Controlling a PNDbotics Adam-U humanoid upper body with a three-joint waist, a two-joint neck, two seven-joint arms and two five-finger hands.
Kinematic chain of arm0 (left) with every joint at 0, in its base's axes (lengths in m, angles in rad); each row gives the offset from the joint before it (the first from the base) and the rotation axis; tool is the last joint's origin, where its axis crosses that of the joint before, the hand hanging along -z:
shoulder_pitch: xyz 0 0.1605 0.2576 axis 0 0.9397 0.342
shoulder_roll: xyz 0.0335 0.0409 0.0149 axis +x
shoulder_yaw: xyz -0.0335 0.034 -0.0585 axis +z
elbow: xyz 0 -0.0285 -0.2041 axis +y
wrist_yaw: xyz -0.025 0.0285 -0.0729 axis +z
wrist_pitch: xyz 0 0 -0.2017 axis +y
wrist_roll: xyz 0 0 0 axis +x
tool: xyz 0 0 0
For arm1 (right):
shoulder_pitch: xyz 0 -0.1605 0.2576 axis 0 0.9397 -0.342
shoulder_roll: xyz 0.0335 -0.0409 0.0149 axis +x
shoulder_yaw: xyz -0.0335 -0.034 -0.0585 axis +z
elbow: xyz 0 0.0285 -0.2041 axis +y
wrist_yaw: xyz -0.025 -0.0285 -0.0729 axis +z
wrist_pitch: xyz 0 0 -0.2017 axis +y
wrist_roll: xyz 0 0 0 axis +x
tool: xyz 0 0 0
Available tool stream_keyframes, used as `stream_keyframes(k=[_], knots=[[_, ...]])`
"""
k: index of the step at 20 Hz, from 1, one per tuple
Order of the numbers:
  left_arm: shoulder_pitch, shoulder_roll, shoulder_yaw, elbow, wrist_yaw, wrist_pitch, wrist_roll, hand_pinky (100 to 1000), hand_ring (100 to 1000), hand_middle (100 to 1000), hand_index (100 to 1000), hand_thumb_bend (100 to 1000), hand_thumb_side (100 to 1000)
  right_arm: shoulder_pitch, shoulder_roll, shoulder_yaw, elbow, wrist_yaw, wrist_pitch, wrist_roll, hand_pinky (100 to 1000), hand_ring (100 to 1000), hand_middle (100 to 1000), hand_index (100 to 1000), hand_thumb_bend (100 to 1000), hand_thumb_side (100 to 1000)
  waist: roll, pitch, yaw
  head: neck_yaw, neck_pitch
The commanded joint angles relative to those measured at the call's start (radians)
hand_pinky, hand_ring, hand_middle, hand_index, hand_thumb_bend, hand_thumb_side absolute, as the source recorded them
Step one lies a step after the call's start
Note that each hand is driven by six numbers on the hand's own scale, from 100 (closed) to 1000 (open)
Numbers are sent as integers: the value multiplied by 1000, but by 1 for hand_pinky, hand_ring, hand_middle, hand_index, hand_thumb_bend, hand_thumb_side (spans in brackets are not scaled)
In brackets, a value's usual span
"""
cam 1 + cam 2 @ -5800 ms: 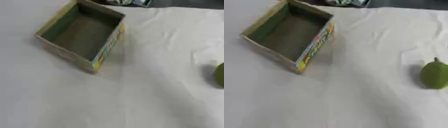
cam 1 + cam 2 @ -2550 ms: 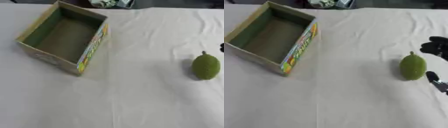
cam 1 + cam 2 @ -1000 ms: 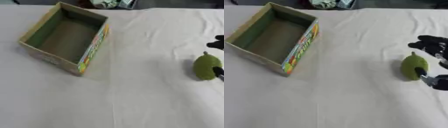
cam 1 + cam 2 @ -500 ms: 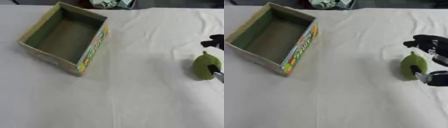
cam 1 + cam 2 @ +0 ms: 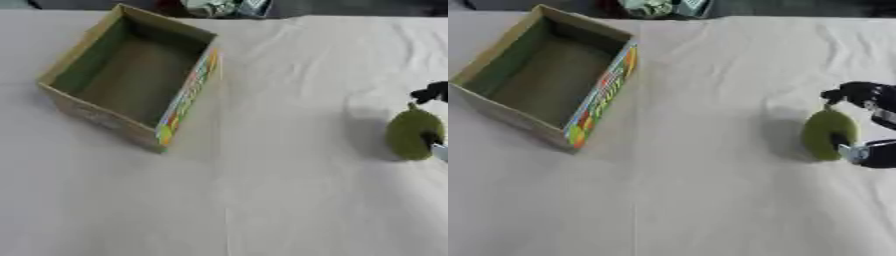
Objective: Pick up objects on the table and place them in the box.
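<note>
Cropping at right edge hides most of your right hand (image 5: 866, 122); fingers curl round the pear (image 5: 826, 134). Box (image 5: 131, 80) sits upper left, well apart.

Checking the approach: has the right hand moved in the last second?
Yes. The right hand has closed in leftward round the green fruit, toward the box.

My right hand (image 5: 871, 125), absent 5.8 s ago, has come in from the right edge. At 2.5 s ago it hovered just beside the green fruit (image 5: 827, 134); now my fingers (image 5: 852, 92) curl over its stem end and my thumb presses its lower side. Fruit still rests on the table, a shadow showing to its left
</note>
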Motion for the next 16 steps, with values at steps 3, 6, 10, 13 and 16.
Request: stream_keyframes(k=[3,6,10,13,16], knots=[[-3,16,4,-19,4,0,-8,677,639,576,730,100,574,-2,-26,-19,40,-21,-16,6,993,1000,844,1000,100,483,3,-16,-3,0,-2],[-3,15,4,-19,5,0,-9,677,639,576,730,100,574,4,-24,-9,38,-18,-31,25,994,1000,838,1000,100,543,3,-16,-3,-1,-2],[-3,14,3,-19,7,1,-11,677,639,576,730,100,574,10,-20,12,28,-6,-48,49,990,1000,819,1000,100,603,3,-16,-1,-1,0],[-4,12,2,-19,9,2,-14,677,640,576,730,100,573,6,-15,30,33,-1,-49,58,988,1000,815,1000,100,615,2,-16,1,-3,0],[-4,9,-1,-19,15,5,-19,678,640,576,730,100,574,-7,-8,53,51,7,-47,70,984,1000,798,1000,100,625,2,-17,5,-6,0]])
